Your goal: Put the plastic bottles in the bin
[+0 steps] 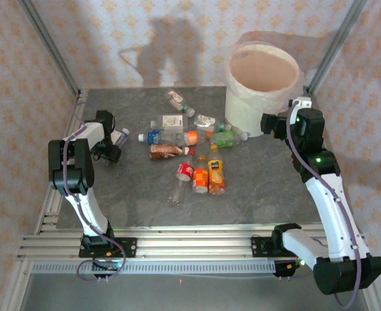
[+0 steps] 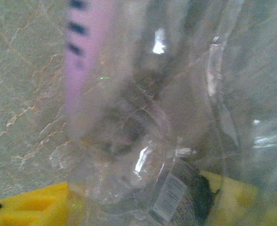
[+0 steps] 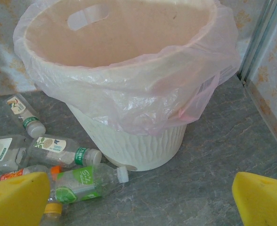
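No bottle seen in bin (image 3: 129,66); bottles (image 1: 216,176) litter table (image 1: 275,188). Left gripper (image 2: 136,207) straddles clear bottle (image 2: 143,141), grip unclear; right gripper (image 3: 141,197) wide, empty.

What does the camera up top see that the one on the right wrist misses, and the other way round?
Top camera's extras: both arms, the left gripper at a clear bottle, and the red bottle and orange bottles nearer the bases.
Right wrist camera's extras: the handle slot in the bin, the bag and its folds up close, and the yellow fingertips of the open right gripper.
Shared: the bin, the green bottle beside it, and the grey table.
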Action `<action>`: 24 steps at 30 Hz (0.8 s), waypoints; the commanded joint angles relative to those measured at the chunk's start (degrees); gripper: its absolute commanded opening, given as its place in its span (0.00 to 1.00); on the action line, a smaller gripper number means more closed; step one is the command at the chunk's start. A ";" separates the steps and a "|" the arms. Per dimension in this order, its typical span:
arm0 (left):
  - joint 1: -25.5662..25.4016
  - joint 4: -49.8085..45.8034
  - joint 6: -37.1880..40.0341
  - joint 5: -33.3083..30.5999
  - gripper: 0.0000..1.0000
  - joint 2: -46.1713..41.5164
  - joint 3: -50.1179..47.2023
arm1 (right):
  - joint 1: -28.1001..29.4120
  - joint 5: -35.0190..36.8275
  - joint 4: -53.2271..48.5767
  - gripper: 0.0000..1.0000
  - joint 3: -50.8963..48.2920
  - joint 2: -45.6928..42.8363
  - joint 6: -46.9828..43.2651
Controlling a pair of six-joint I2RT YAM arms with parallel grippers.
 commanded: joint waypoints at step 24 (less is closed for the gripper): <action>-8.36 3.18 -21.95 18.82 0.33 -24.51 6.12 | 0.60 -14.64 12.46 0.99 -8.64 -5.59 9.21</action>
